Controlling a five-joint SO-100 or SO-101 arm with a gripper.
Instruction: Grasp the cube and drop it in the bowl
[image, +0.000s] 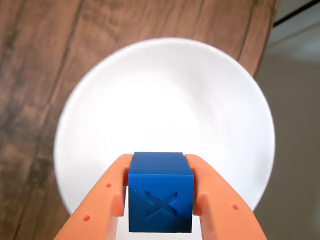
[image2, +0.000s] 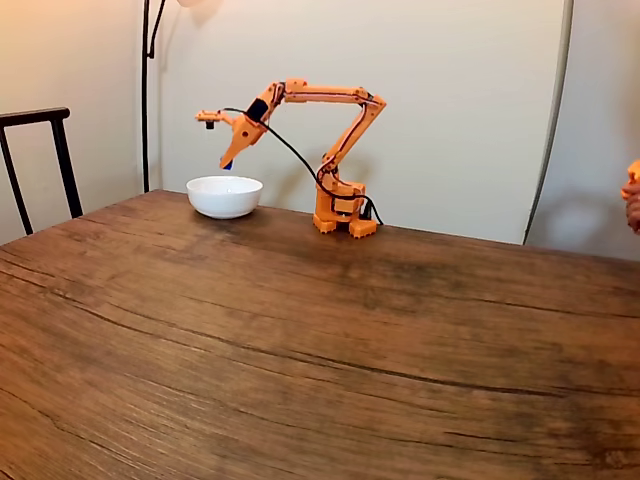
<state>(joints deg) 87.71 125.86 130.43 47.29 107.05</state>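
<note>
- Here, in the wrist view, the orange pincer (image: 161, 192) pinches the blue cube (image: 160, 192) between its two fingers, one finger on each side face; an X is pressed into the face toward the camera.
- The cube hangs above the white bowl (image: 165, 90), over its inside, not touching it.
- In the fixed view the pincer (image2: 229, 162) points down above the bowl (image2: 224, 196), with clear air between them; the cube (image2: 228, 165) is a small blue speck there, so its exact grip is hard to read.
- The bowl stands near the far edge of the wooden counter (image2: 300, 340), whose edge runs just beside the bowl's rim in the wrist view.
- A wide stretch of counter lies open in front.
- A dark chair (image2: 40, 160) is cut off at the left edge.
</note>
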